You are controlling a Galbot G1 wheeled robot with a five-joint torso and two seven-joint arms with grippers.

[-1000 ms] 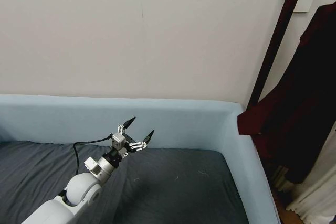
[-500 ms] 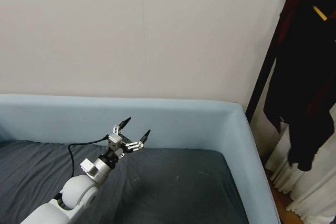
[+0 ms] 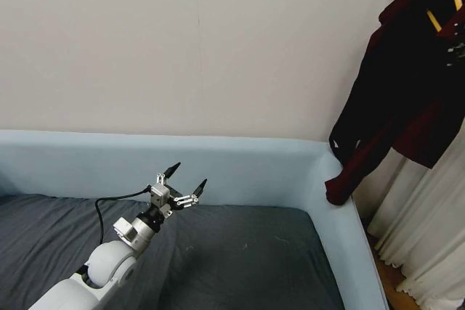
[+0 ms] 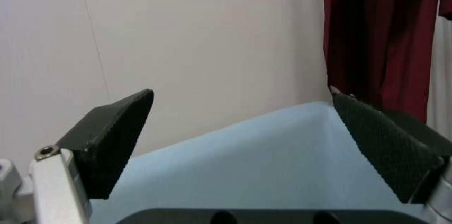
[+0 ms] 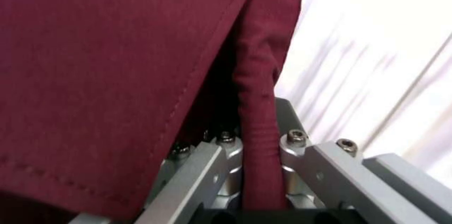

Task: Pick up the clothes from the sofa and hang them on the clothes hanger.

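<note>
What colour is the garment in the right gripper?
Plain dark red garment, no pattern; clearest in the right wrist view, pinched in the right gripper.

Head overlooks sofa (image 3: 254,161); only the right wrist camera faces the garment (image 4: 374,33).

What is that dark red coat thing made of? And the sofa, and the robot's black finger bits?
The dark red garment looks like matte woven cloth: a fine weave and stitched hem show. The sofa seems covered in smooth pale blue fabric, possibly leatherette. On the left hand, the black fingertips look like rubber, with a dotted grip pattern.
</note>
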